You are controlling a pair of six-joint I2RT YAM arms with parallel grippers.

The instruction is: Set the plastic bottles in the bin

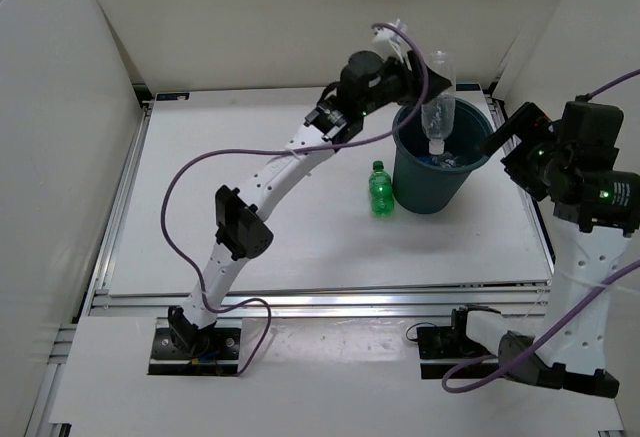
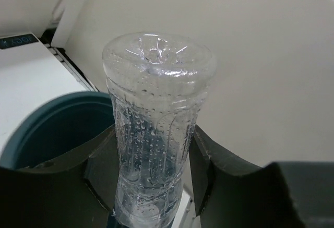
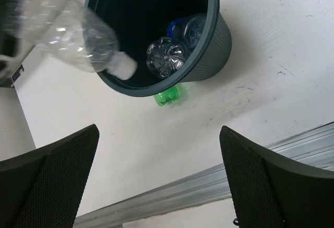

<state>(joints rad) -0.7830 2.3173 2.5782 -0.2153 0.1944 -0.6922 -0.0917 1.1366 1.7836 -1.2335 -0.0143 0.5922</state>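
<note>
You look at a white table (image 1: 300, 227) boxed in by plain cream walls (image 1: 250, 17), aluminium rails (image 1: 350, 300) lining its near edge.

A: What's inside the bin (image 1: 432, 182)?
B: From above, it's too small to tell.
A: The green bottle (image 3: 168, 96)?
B: From the right wrist, only its base shows behind the bin. The long clear bottle (image 2: 156, 134) runs off the left wrist view's bottom edge, cap end unseen.
</note>
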